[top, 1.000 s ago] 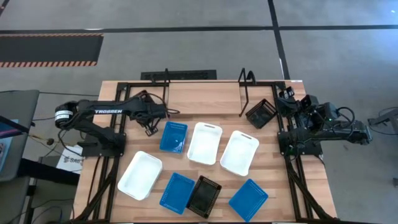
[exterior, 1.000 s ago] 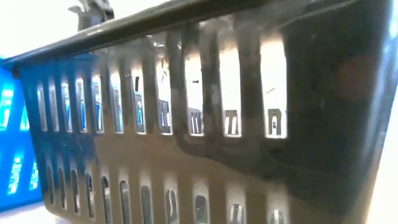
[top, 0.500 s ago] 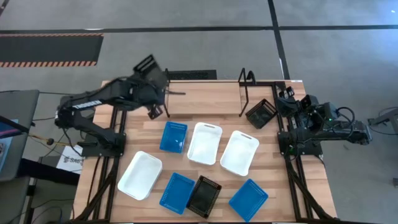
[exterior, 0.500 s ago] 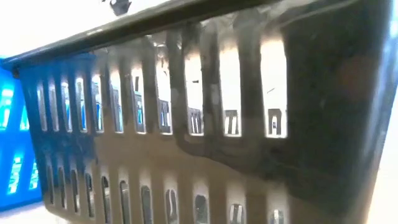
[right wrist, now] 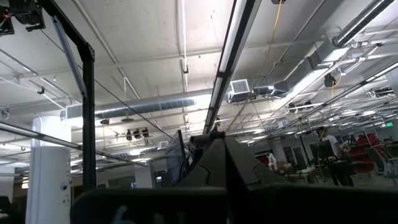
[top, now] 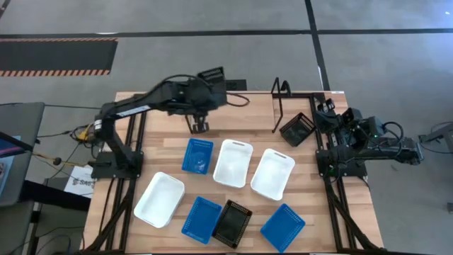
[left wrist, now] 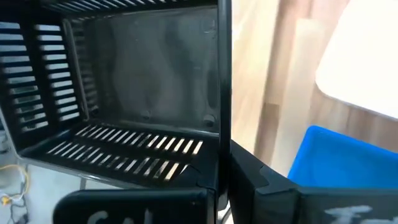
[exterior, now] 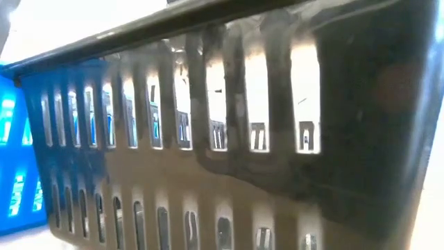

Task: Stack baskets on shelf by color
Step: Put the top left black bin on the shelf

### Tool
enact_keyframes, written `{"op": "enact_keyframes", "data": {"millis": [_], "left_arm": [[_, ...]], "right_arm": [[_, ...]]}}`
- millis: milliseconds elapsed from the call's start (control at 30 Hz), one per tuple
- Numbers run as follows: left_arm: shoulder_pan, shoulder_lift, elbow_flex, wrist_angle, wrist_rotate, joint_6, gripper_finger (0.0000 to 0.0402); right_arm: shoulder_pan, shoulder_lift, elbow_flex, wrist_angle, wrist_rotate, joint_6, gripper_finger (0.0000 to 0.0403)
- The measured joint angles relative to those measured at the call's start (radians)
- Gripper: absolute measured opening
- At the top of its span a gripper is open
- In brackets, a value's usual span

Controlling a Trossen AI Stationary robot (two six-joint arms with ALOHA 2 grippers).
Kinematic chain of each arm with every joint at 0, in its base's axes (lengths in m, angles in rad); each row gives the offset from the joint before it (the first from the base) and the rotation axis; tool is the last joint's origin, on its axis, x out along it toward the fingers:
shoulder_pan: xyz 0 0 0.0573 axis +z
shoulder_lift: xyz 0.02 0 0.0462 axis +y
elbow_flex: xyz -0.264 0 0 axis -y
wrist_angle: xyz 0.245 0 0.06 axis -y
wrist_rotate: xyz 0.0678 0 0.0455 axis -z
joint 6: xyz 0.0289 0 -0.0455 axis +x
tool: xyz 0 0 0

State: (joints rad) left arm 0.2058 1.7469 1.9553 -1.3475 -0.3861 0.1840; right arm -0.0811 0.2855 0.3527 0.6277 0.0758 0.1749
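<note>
My left gripper (top: 210, 90) is up over the table's far edge, shut on a small black basket (top: 213, 75). The shelf (top: 280, 106), a thin black rack, stands at the far middle. Another black basket (top: 297, 129) lies tilted beside the shelf's right upright. On the table lie three white baskets (top: 233, 163) (top: 273, 173) (top: 160, 199), three blue ones (top: 197, 156) (top: 202, 219) (top: 282, 227) and a black one (top: 232, 222). My right gripper (right wrist: 224, 168) is shut and points up at the ceiling, at the table's right edge. My left gripper (left wrist: 224, 186) pinches one side wall of the black basket (left wrist: 224, 124), one finger inside the basket and one outside. The fingers slant down toward the table's right. The basket hangs clear of the table, turned on its side, its hollow (left wrist: 143, 74) toward the wrist camera.
The black basket at the near edge (exterior: 222, 139) fills the low view, with a blue one (exterior: 14, 153) beside it. Bare wood (top: 233, 117) shows between the shelf's uprights. The right arm (top: 354, 138) is folded at the right edge.
My left gripper has risen and swung along the far edge toward the table's right, carrying the black basket with it. The wrist has rolled, so the basket now shows a broader face from above. My right arm has kept still.
</note>
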Motion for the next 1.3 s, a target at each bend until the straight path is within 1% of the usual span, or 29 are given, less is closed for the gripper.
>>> {"op": "enact_keyframes", "data": {"millis": [133, 300, 400, 667, 833, 1000, 1300], "left_arm": [[0.025, 0.077, 0.0, 0.019, 0.081, 0.021, 0.0], [0.05, 0.163, 0.0, 0.111, 0.13, 0.052, 0.0], [0.06, 0.206, 0.0, 0.132, 0.166, 0.067, 0.0], [0.083, 0.295, 0.0, 0.146, 0.172, 0.085, 0.0], [0.086, 0.333, 0.0, 0.2, 0.199, 0.111, 0.0], [0.086, 0.342, 0.001, 0.283, 0.198, 0.136, 0.0], [0.089, 0.352, 0.0, 0.297, 0.209, 0.153, 0.0]], "right_arm": [[0.0, 0.0, 0.0, -0.004, 0.0, 0.0, 0.0006], [0.0, 0.0, 0.0, -0.019, 0.0, 0.0, 0.0006], [0.0, 0.0, 0.0, -0.022, 0.0, 0.0, 0.0006], [0.0, 0.0, 0.0, -0.024, 0.0, 0.0, 0.0006], [0.0, 0.0, 0.0, -0.024, 0.0, 0.001, 0.0006], [0.0, 0.0, 0.0, -0.026, 0.0, 0.001, 0.0006], [0.0, 0.0, 0.0, -0.026, 0.001, 0.001, 0.0006]]}}
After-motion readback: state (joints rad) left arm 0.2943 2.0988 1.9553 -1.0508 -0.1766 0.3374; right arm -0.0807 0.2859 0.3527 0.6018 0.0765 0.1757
